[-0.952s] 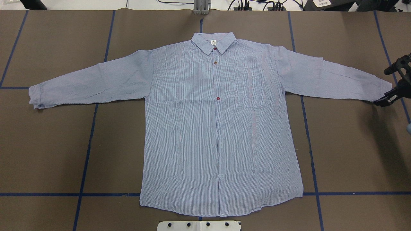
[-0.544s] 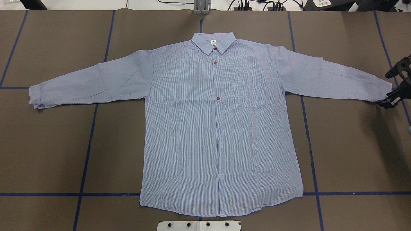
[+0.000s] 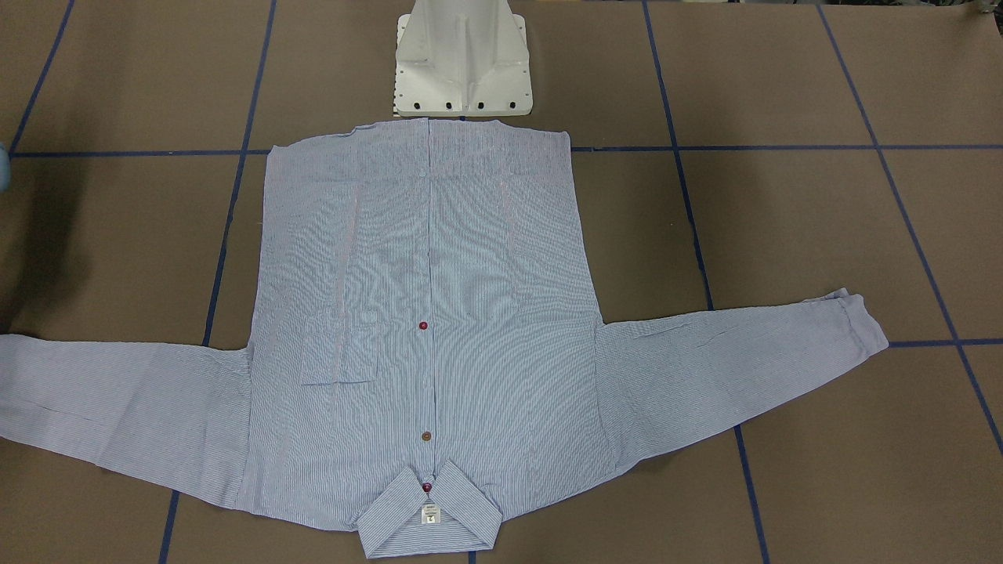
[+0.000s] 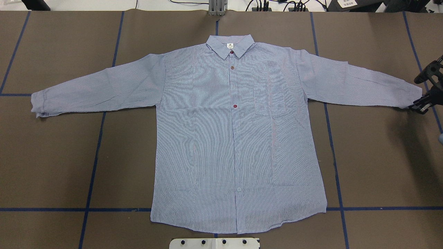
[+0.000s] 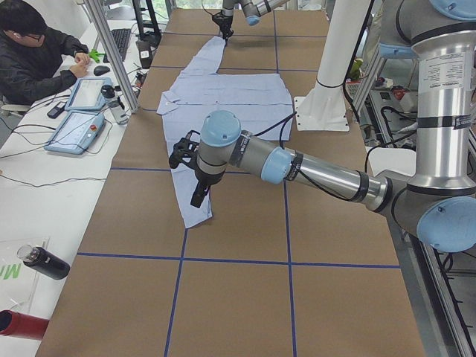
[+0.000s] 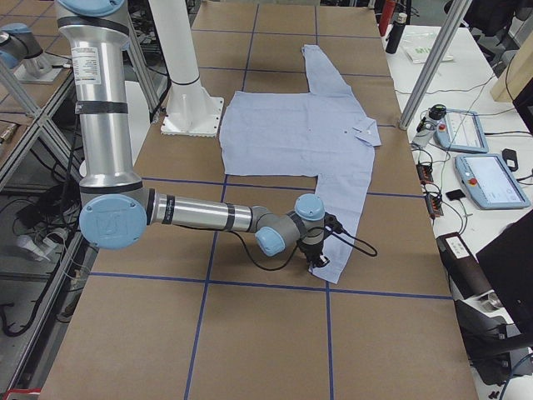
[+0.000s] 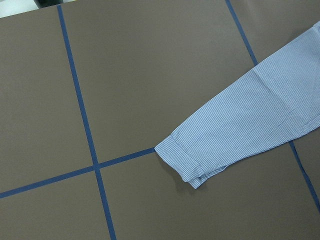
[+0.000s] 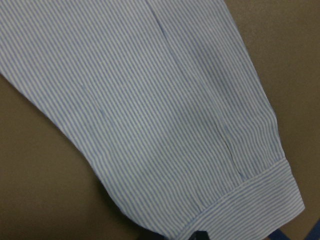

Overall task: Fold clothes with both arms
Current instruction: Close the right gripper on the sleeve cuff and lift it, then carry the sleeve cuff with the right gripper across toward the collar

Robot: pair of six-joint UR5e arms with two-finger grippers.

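Observation:
The light blue striped shirt (image 4: 235,138) lies flat and face up on the brown table, collar away from the robot, both sleeves spread out. My right gripper (image 4: 417,106) sits low at the right cuff (image 8: 250,195), closing on the cuff's lower corner; one dark fingertip (image 8: 200,235) shows at the cuff's edge. My left gripper (image 5: 199,195) hangs above the left cuff (image 7: 180,160); it is open. The front-facing view shows the shirt (image 3: 423,274) but neither gripper.
The white pedestal base (image 3: 462,70) stands at the shirt's hem. Blue tape lines (image 4: 93,166) cross the brown table cover. A person (image 5: 37,59) sits at a side desk with control tablets (image 5: 82,111) and bottles (image 5: 41,264).
My right gripper has barely moved. The cuff and the sleeve's lower edge have barely moved either.

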